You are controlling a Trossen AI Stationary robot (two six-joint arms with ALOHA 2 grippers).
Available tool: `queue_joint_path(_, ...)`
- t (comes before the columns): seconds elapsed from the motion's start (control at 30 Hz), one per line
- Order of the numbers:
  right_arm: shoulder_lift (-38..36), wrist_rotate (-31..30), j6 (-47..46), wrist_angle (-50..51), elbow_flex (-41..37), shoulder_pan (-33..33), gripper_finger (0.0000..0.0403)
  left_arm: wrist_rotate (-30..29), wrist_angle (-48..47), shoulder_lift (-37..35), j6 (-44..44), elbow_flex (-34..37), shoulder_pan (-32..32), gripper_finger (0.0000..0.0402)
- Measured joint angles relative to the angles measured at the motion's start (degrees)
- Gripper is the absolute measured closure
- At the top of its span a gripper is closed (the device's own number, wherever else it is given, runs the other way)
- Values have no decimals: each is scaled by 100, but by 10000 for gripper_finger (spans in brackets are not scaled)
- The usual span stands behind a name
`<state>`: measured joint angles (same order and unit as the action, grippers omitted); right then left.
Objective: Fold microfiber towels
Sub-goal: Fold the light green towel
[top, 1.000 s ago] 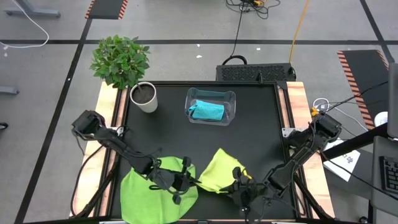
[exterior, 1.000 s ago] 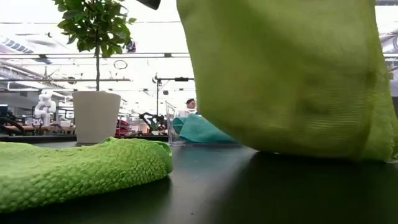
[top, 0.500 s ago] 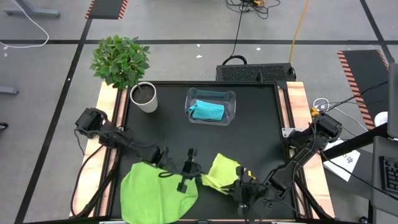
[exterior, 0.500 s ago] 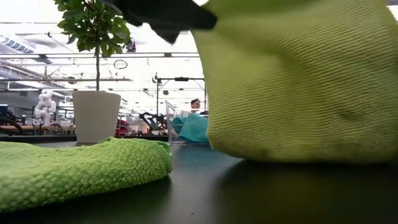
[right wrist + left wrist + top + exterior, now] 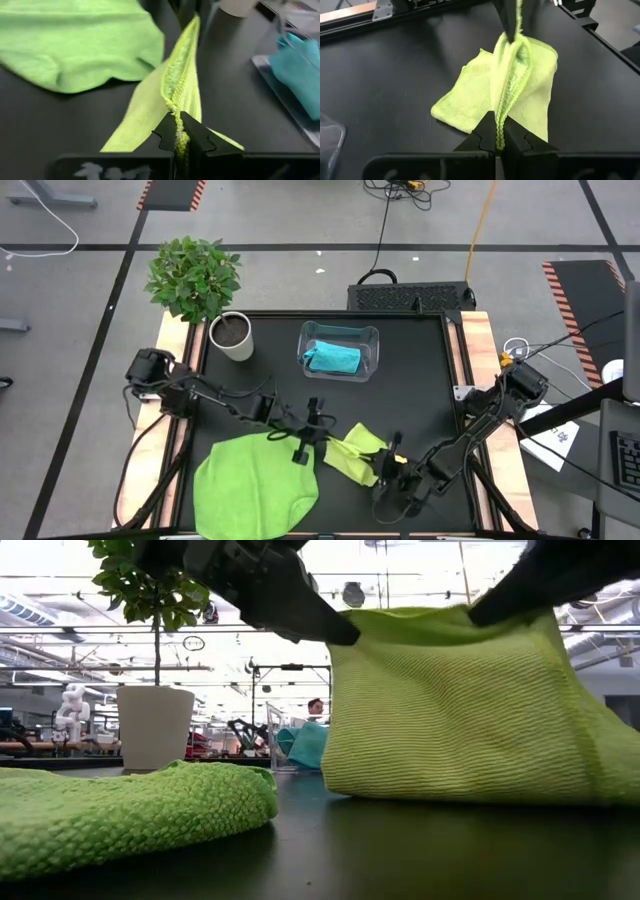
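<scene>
High view shows the left gripper (image 5: 322, 442) and right gripper (image 5: 392, 463) each clamped on a top corner of the pale yellow-green towel (image 5: 352, 459) near the bench's front edge; keep that edge taut and level while laying it down.

We've got a matte black table top (image 5: 420, 380) with pale wood strips down both sides. The spread-out towel (image 5: 255, 485) is a loud bright green with a bumpy, pebbly weave up close. The hanging towel (image 5: 470, 705) is a paler yellow-green with fine ribbed lines running across it. The third towel (image 5: 333, 358) is turquoise blue, sitting in a clear see-through bin (image 5: 370, 345). Both arms are dark, nearly black. The plant (image 5: 193, 277) has deep green leaves in a plain white pot (image 5: 232, 337). The floor is grey with black lines and orange-black hazard stripes.
</scene>
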<state>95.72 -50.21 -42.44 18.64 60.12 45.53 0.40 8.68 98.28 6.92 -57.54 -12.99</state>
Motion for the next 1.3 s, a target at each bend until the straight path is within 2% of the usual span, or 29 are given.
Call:
queue_joint_path(0.2,0,-60,-757,174,-79,103,401,624,227,143,273,-4,316,394)
queue_joint_path(0.4,7,-116,-1218,-224,-295,328,401,1253,877,622,547,0,538,398)
queue_joint_path(0.53,14,-273,-1112,-768,-413,511,401,1528,1116,751,657,0,636,393)
queue_joint_path(0.77,11,-457,-1668,-645,-580,692,401,1544,1330,776,851,-7,720,393)
queue_joint_path(0.93,9,-378,-2089,-487,-695,707,401,1540,1357,785,886,-4,799,397)
queue_joint_path(1.17,4,-123,-2912,5,-905,767,401,1516,2072,1402,864,-25,942,398)
queue_joint_path(1.3,5,147,-3119,34,-1052,787,401,1538,2107,1884,843,-348,1043,390)
